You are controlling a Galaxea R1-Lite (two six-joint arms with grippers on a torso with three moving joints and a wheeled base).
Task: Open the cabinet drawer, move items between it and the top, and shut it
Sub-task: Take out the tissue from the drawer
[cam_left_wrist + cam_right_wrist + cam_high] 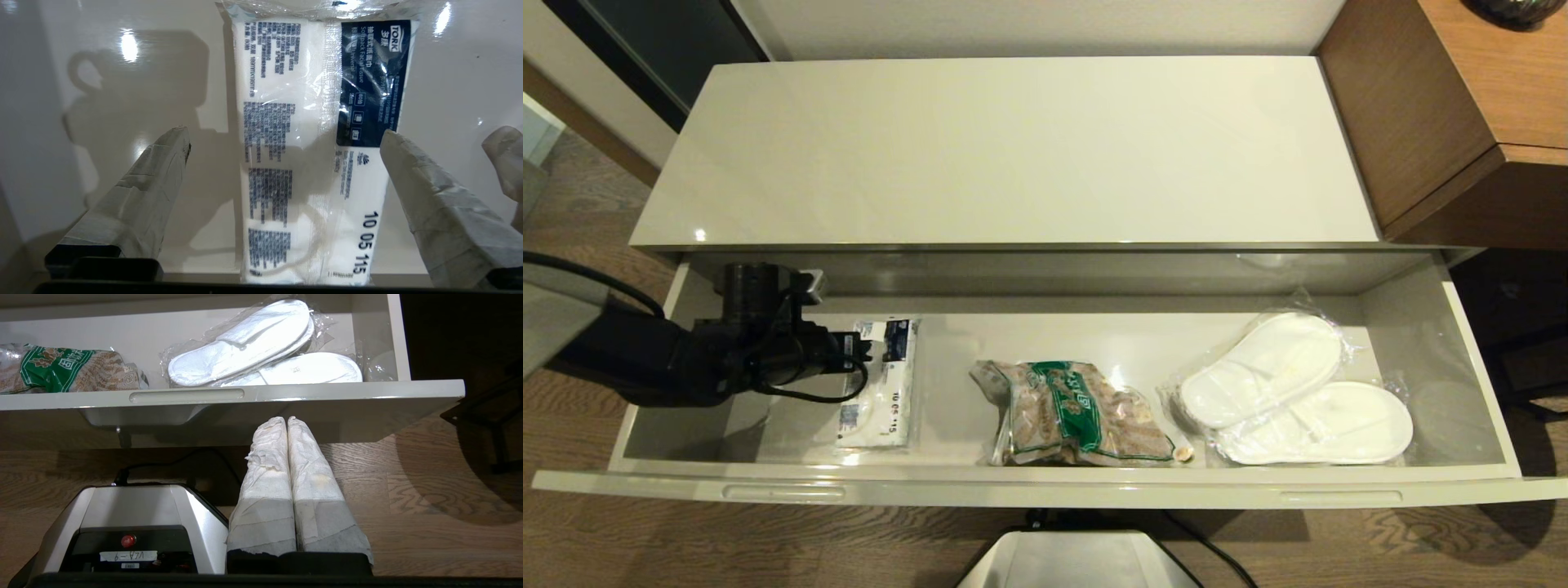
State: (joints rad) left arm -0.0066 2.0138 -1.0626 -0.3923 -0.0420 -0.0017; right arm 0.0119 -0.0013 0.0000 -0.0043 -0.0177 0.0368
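Observation:
The wide beige-grey drawer [1045, 490] is pulled fully out below the glossy cream top [1005, 155]. A flat white packet [878, 384] with blue and dark print lies on the drawer floor at the left. My left arm reaches into the drawer from the left, and my left gripper [286, 143] hangs open over the packet [310, 155], its taped fingers [163, 163] spread on either side, touching nothing. My right gripper [287, 420] is shut and empty, low in front of the drawer's front panel [229, 394]; the head view does not show it.
A green-printed snack bag [1078, 412] lies mid-drawer, and bagged white slippers [1290, 392] lie at the right. A brown wooden cabinet [1462, 114] stands at the right. The robot base [126, 526] sits on the wooden floor under the drawer front.

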